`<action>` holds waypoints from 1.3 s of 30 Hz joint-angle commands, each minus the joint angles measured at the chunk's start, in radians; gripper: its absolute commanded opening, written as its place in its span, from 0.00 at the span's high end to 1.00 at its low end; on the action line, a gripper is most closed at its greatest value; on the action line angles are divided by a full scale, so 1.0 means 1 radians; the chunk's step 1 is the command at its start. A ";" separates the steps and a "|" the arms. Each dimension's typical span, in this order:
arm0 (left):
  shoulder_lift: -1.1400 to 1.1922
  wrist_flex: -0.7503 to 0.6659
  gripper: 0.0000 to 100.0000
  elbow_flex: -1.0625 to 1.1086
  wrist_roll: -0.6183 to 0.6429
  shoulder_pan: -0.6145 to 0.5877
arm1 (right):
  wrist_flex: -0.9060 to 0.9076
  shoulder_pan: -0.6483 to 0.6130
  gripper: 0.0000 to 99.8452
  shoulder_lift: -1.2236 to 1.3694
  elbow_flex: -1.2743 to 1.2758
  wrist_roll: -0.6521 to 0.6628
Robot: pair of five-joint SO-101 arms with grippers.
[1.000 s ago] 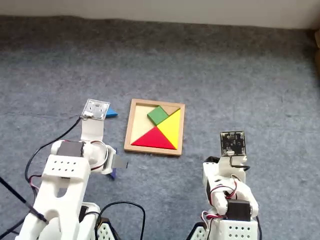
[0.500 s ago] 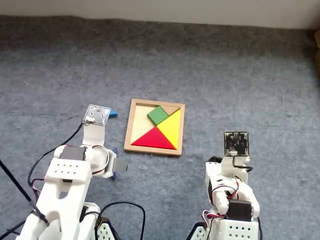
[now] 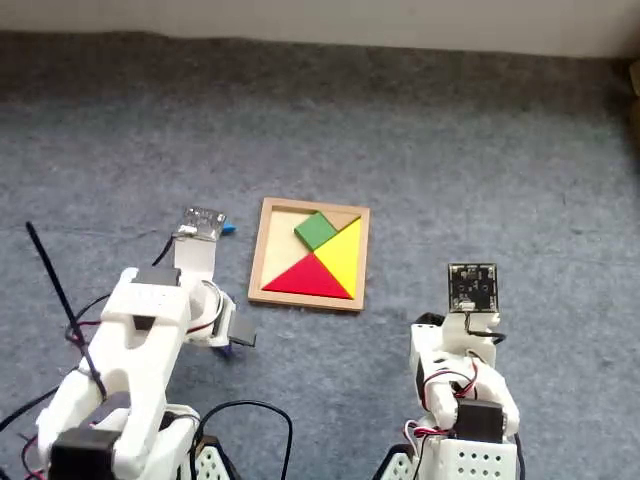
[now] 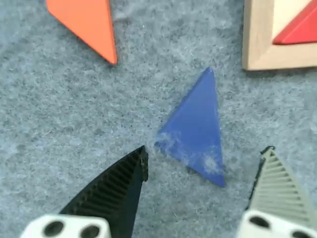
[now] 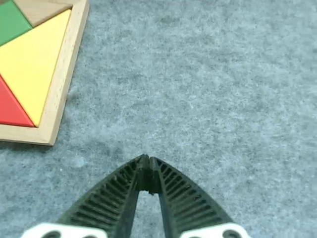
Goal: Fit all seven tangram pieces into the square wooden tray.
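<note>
1. While the left gripper (image 4: 205,151) hangs low over the grey carpet (image 3: 480,150), its jaws stand wide apart and hold nothing.
2. A blue triangle (image 4: 195,130) lies flat on the carpet between the two fingertips. The dark fingertip (image 4: 141,156) is just beside one corner and the pale one is a little way off.
3. An orange piece (image 4: 86,25) lies on the carpet well apart from the blue triangle. A corner of the square wooden tray (image 4: 257,44) is near the triangle's far tip.
4. From above, the tray (image 3: 258,255) sits in the middle of the frame, and the left arm (image 3: 150,330) is at the lower left, just beside the tray's left rim.
5. Inside the tray are a green square (image 3: 316,230) at the upper middle, a yellow triangle (image 3: 342,257) at the right and a red triangle (image 3: 305,277) along the lower edge, all three touching. Bare wood shows at the upper left corner and along the left side.
6. A small light blue piece (image 3: 229,228) peeks out just left of the tray's upper left corner.
7. The right gripper (image 5: 147,159) has its fingertips pressed together on nothing, above bare carpet just beside the tray's corner. The right arm (image 3: 465,370) is at the lower right of the overhead frame.
</note>
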 commanded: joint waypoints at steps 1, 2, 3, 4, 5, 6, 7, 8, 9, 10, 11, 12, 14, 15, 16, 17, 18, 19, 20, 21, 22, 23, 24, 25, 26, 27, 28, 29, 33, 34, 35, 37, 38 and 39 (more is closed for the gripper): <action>0.097 0.035 0.67 -0.110 0.008 0.008 | 0.004 0.013 0.99 -0.007 0.105 -0.005; 0.108 0.035 0.67 -0.117 0.008 0.008 | 0.004 0.013 0.99 -0.007 0.105 -0.005; 0.111 0.035 0.67 -0.120 0.008 0.008 | 0.004 0.013 0.99 -0.007 0.105 -0.005; 0.110 0.035 0.67 -0.120 0.008 0.008 | 0.004 0.013 0.99 -0.007 0.105 -0.005; 0.107 0.035 0.67 -0.120 0.008 0.012 | 0.004 0.013 0.99 -0.007 0.105 -0.005; 0.107 0.035 0.67 -0.120 0.008 0.013 | 0.004 0.013 0.99 -0.007 0.105 -0.005; 0.107 0.035 0.67 -0.120 0.008 0.013 | 0.004 0.013 0.99 -0.007 0.105 -0.005; 0.107 0.035 0.68 -0.120 0.008 0.013 | 0.004 0.013 0.99 -0.007 0.105 -0.005; 0.107 0.035 0.69 -0.120 0.003 0.015 | 0.004 0.013 0.99 -0.007 0.105 -0.005; 0.110 0.032 0.71 -0.120 0.003 0.018 | 0.004 0.013 0.99 -0.007 0.105 -0.005; 0.113 0.028 0.72 -0.120 0.003 0.027 | 0.004 0.013 0.99 -0.007 0.105 -0.005; 0.114 0.028 0.74 -0.120 0.002 0.039 | 0.004 0.013 0.99 -0.007 0.105 -0.005; 0.116 0.028 0.76 -0.120 0.002 0.061 | 0.004 0.013 0.99 -0.007 0.105 -0.005; 0.116 0.028 0.76 -0.120 0.002 0.067 | 0.004 0.013 0.99 -0.007 0.105 -0.005; 0.116 0.028 0.76 -0.120 0.002 0.068 | 0.004 0.013 0.99 -0.007 0.105 -0.005; 0.116 0.028 0.76 -0.120 0.002 0.068 | 0.004 0.013 0.99 -0.007 0.105 -0.005; 0.117 0.028 0.76 -0.120 0.002 0.068 | 0.004 0.013 0.99 -0.007 0.105 -0.005; 0.117 0.028 0.76 -0.120 0.002 0.068 | 0.004 0.013 0.99 -0.007 0.105 -0.005; 0.117 0.028 0.76 -0.120 0.002 0.068 | 0.004 0.013 0.99 -0.007 0.105 -0.005; 0.117 0.028 0.76 -0.120 0.002 0.068 | 0.004 0.013 0.99 -0.007 0.105 -0.005; 0.117 0.028 0.76 -0.120 0.002 0.068 | 0.004 0.015 0.99 -0.007 0.105 -0.005; 0.117 0.029 0.76 -0.120 0.002 0.068 | 0.004 0.015 0.99 -0.007 0.105 -0.005; 0.116 0.032 0.76 -0.124 0.002 0.068 | 0.004 0.015 0.99 -0.007 0.105 -0.005; 0.114 0.032 0.76 -0.125 0.002 0.070 | 0.004 0.015 0.99 -0.007 0.105 -0.005; 0.108 0.032 0.76 -0.125 0.002 0.070 | 0.004 0.015 0.99 -0.007 0.105 -0.005; 0.108 0.032 0.76 -0.125 0.000 0.070 | 0.004 0.015 0.99 -0.007 0.105 -0.005; 0.108 0.031 0.76 -0.125 0.000 0.070 | 0.004 0.015 0.99 -0.007 0.105 -0.005; 0.107 0.031 0.76 -0.125 0.000 0.070 | 0.004 0.015 0.99 -0.007 0.105 -0.005; 0.107 0.034 0.76 -0.125 -0.066 0.070 | 0.004 0.015 0.99 -0.007 0.105 -0.005; 0.107 0.034 0.76 -0.125 -0.071 0.070 | 0.004 0.015 0.99 -0.007 0.105 -0.005; 0.107 0.034 0.76 -0.125 -0.074 0.070 | 0.004 0.015 0.99 -0.007 0.105 -0.005; 0.105 0.034 0.76 -0.127 -0.075 0.070 | 0.004 0.015 0.99 -0.007 0.105 -0.005; 0.105 0.034 0.76 -0.127 -0.077 0.070 | 0.004 0.015 0.99 -0.007 0.105 -0.005; 0.105 0.035 0.76 -0.127 -0.077 0.070 | 0.004 0.015 0.99 -0.007 0.105 -0.005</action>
